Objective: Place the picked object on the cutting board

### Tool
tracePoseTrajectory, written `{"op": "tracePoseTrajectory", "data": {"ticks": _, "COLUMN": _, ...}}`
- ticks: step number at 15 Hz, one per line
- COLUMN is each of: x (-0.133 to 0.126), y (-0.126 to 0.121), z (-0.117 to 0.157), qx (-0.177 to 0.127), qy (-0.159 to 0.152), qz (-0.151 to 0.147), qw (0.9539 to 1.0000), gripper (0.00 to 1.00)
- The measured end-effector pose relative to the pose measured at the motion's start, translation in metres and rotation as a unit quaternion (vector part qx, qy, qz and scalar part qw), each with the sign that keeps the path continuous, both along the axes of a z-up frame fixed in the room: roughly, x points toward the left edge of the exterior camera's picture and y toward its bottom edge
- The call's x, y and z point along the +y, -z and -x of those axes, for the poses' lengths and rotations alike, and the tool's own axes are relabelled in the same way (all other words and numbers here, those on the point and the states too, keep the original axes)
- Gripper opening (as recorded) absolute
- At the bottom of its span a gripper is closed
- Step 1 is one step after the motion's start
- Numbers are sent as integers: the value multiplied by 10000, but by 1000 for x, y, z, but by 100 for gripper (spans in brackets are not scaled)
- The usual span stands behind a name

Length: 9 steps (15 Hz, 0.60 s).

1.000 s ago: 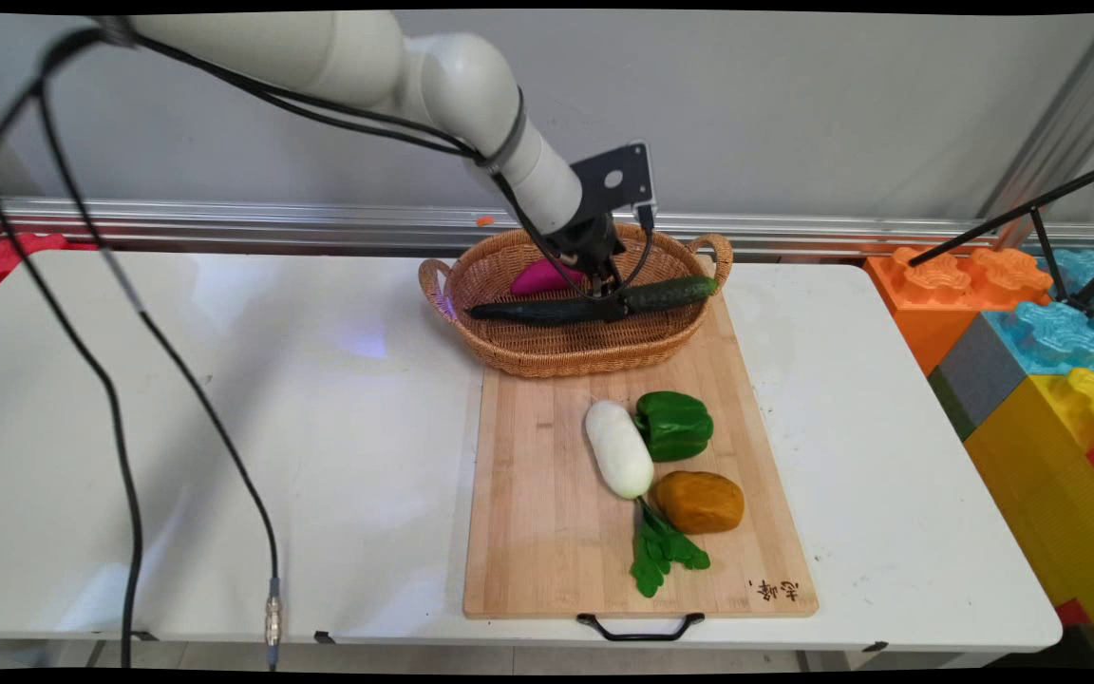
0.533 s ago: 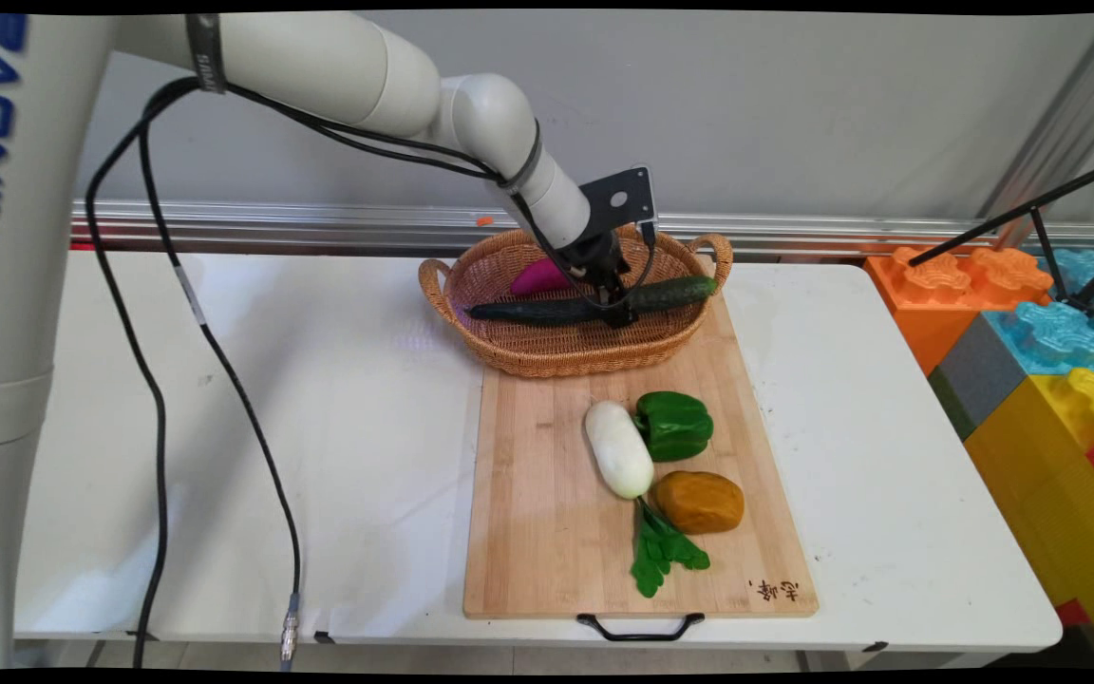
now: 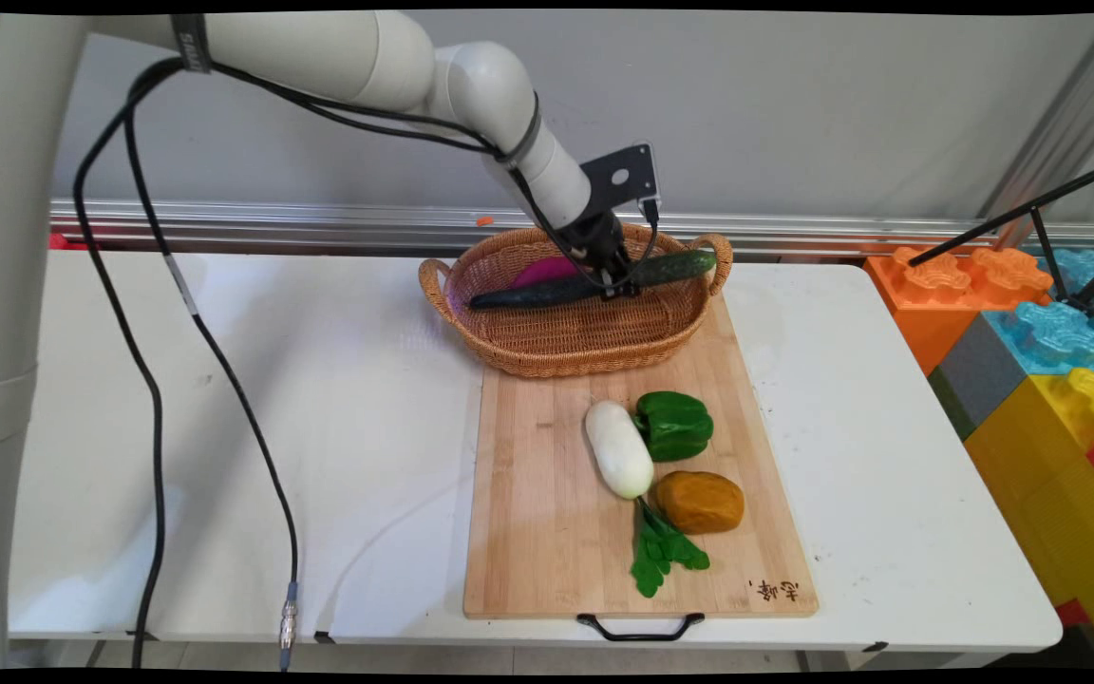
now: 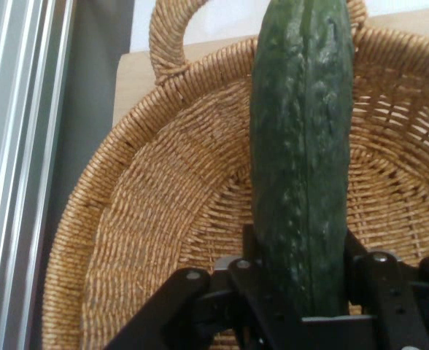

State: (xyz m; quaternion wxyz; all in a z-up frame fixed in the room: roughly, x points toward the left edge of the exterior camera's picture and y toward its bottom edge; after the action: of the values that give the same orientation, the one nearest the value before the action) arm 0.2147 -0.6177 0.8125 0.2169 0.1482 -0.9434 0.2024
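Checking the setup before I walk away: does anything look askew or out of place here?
Only the cucumber. The hand is shut on it, holding it tilted over the wicker basket, its right end raised near the basket's right handle. The radish, green pepper and potato lie on the cutting board.

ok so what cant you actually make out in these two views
- Purple thing in the basket: main view, mostly hidden behind the cucumber and arm; identity unclear.
- Cucumber's ends: hand view, cut off by top edge and the gripper.
- Burnt mark on the cutting board: main view, too small.
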Motion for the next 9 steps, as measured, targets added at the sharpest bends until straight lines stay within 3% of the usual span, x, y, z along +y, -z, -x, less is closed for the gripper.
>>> {"op": "tracePoseTrajectory", "data": {"ticks": 6, "x": 20, "y": -48, "z": 6, "qx": -144, "qy": 78, "qz": 219, "qw": 9996, "gripper": 0}}
{"op": "tracePoseTrajectory", "data": {"ticks": 9, "x": 42, "y": -74, "z": 16, "qx": -185, "qy": 255, "qz": 253, "qw": 9992, "gripper": 0}}
